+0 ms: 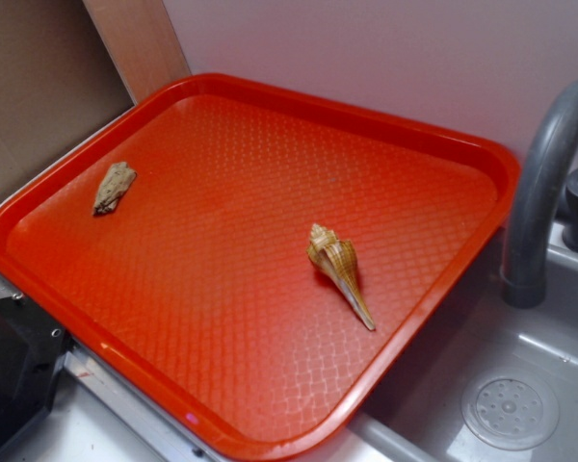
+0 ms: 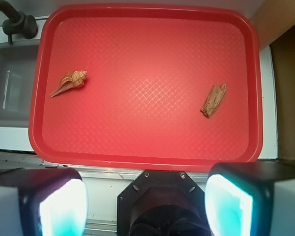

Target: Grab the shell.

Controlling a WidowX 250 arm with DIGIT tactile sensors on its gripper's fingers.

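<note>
The shell (image 1: pixel 338 268) lay on the red tray (image 1: pixel 270 91) near the sink-side edge. The gripper (image 2: pixel 146 204) hung spread wide, empty, above the tray's near edge.

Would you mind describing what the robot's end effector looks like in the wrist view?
The end effector shows only in the wrist view: two broad, blocky fingers with dark edges and pale inner pads glowing turquoise-white. Between them sits a black angular mount with two small screws. No cables or markings are visible.
</note>
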